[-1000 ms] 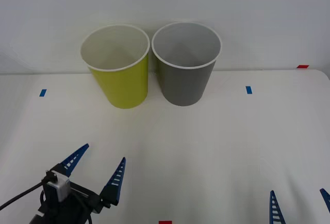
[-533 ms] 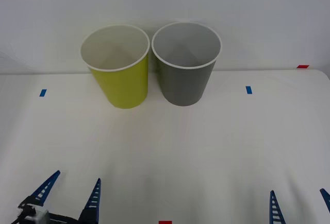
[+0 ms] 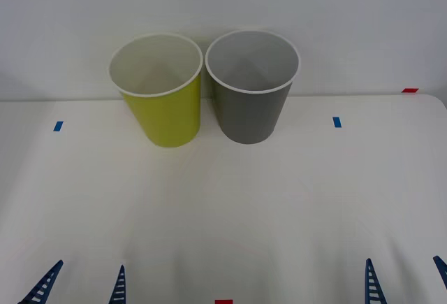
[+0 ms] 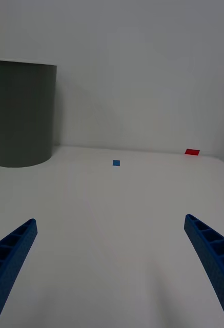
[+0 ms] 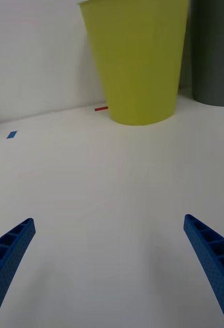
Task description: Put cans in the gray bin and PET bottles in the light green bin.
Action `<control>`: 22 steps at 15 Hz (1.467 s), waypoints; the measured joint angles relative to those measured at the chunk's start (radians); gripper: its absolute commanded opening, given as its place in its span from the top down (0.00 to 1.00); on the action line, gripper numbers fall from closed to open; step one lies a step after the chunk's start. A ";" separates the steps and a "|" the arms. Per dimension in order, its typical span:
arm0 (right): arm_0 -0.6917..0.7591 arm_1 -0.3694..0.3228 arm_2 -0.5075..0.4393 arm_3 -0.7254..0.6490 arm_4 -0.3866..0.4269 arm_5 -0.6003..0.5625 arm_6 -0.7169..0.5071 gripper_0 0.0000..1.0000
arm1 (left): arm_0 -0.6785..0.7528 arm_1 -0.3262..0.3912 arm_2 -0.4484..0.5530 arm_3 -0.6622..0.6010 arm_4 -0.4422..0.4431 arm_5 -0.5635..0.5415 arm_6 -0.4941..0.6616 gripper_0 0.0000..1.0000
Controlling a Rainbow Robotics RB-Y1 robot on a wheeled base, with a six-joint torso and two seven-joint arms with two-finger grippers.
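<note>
A: Table [image 3: 293,199], white, flat: both grippers cut off at near edge, tips only.

B: Left gripper [image 3: 80,286] pulled back since earlier, fingers apart; right gripper [image 3: 406,279] apart too.

A: Bins?

B: Tall yellow-green plastic bin [image 3: 162,87] touching tall gray plastic bin [image 3: 251,84], upright, at far edge.

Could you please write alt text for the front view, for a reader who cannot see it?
Two tall bins stand upright side by side at the far edge of a white table: the light green bin on the left, the gray bin on the right. The open left gripper and right gripper sit at the near edge.
</note>
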 measured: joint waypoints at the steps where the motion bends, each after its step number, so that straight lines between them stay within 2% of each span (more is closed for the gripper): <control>1: 0.000 0.000 0.000 0.000 0.000 0.000 0.000 0.00 | 0.003 0.011 -0.008 0.001 0.006 -0.001 0.000 0.00; 22: 0.000 0.000 0.000 0.000 0.000 0.000 0.000 0.00 | 0.017 0.011 -0.022 0.009 0.017 -0.002 0.002 0.00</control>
